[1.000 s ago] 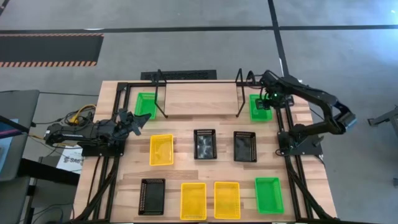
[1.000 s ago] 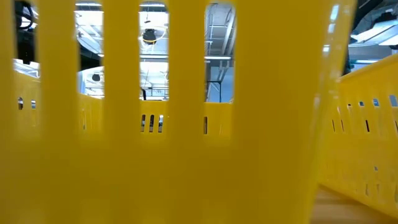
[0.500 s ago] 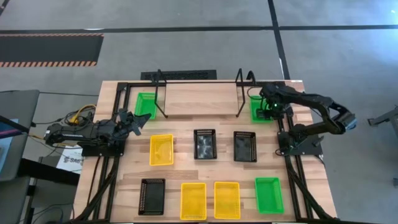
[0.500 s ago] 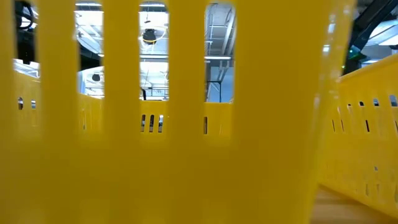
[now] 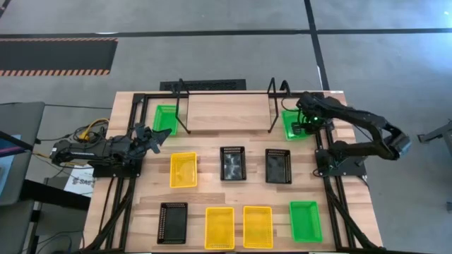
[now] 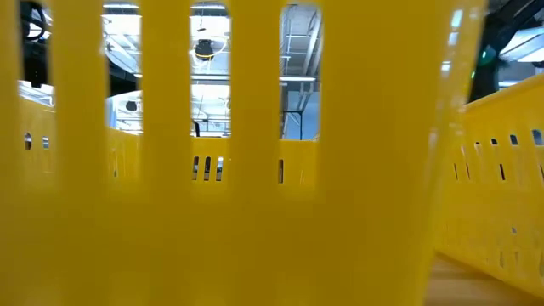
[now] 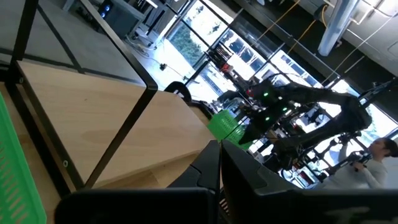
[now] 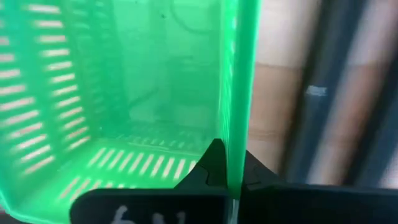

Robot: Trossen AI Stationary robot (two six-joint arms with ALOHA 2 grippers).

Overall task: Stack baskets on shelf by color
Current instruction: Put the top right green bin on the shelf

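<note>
My right gripper (image 5: 308, 125) is shut on a green basket (image 5: 292, 124) that lies on the table just right of the shelf (image 5: 226, 111). A second green basket (image 5: 165, 118) lies left of the shelf and a third (image 5: 305, 221) at the near right. Three yellow baskets (image 5: 183, 170) (image 5: 219, 227) (image 5: 258, 226) and three black baskets (image 5: 232, 163) (image 5: 278, 166) (image 5: 172, 223) lie flat across the table. My left gripper (image 5: 159, 134) waits shut at the left edge, holding nothing. My right gripper pinches the green basket's right long wall (image 8: 239, 106) at its rim, one finger (image 8: 211, 163) inside the basket and the other (image 8: 256, 175) outside. The fingers come from above, pointing down. I cannot tell whether the basket's bottom has left the table.
Black frame rails (image 5: 332, 190) run along both table sides, one close beside the held basket. The shelf's looped wire ends (image 5: 274, 106) stand next to it. A yellow basket wall (image 6: 255, 212) fills the low view.
My right gripper has moved a little toward the table's near edge and down, onto the right wall of the green basket beside the shelf. The basket has shifted slightly toward the near edge and turned a little.
</note>
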